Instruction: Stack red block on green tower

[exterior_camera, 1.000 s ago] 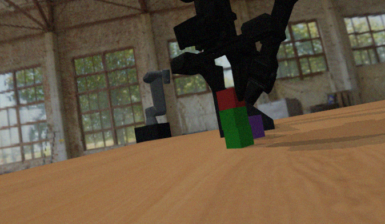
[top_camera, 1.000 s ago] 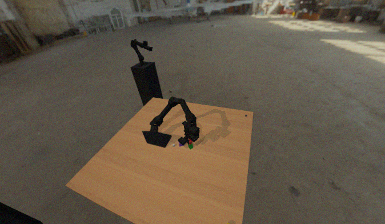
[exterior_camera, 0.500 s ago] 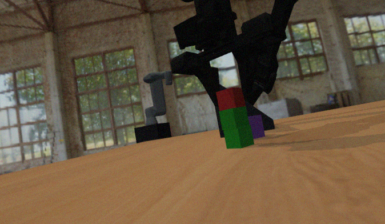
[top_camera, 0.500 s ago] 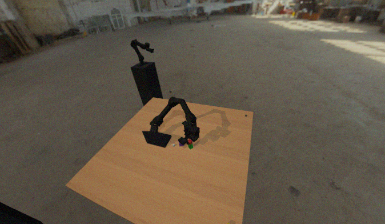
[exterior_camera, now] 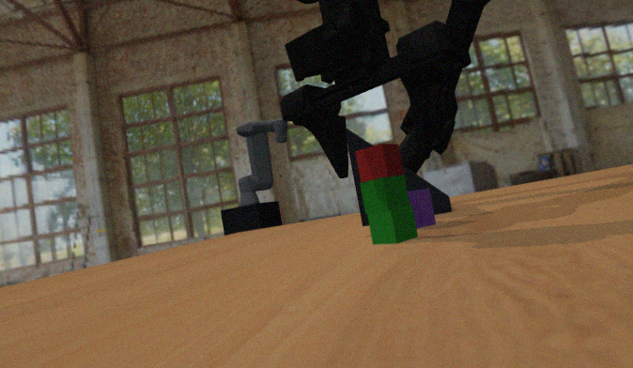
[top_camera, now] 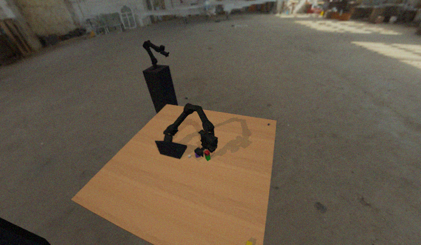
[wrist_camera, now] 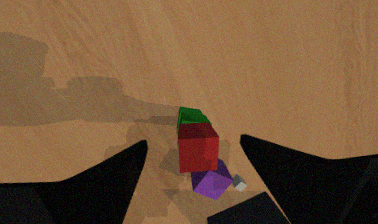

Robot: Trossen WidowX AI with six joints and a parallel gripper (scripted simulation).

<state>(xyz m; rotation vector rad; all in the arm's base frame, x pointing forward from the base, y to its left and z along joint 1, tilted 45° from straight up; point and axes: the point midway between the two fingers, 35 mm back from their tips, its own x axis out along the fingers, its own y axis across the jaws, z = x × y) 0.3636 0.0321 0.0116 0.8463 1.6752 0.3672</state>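
Note:
The red block (top_camera: 207, 152) (exterior_camera: 378, 162) (wrist_camera: 198, 154) sits on top of the green tower (top_camera: 208, 158) (exterior_camera: 389, 211) (wrist_camera: 190, 116), upright and in contact with it. The tower stands upright on the table, with a slight step between its two green parts. My gripper (wrist_camera: 195, 141) is open. In the wrist view its fingers are spread to the left and right of the red block, with a gap on each side. In the exterior view one finger hangs left of the red block, clear of it; the other is partly hidden behind the stack.
A purple block (top_camera: 197, 155) (exterior_camera: 424, 207) (wrist_camera: 213, 184) is close beside the tower, on the arm base's side. A small pale cube (top_camera: 189, 156) (wrist_camera: 240, 183) lies beyond it. A yellow object (top_camera: 249, 242) is at the front edge of the wooden table (top_camera: 180, 194). Another arm stands on a black pedestal (top_camera: 160, 85).

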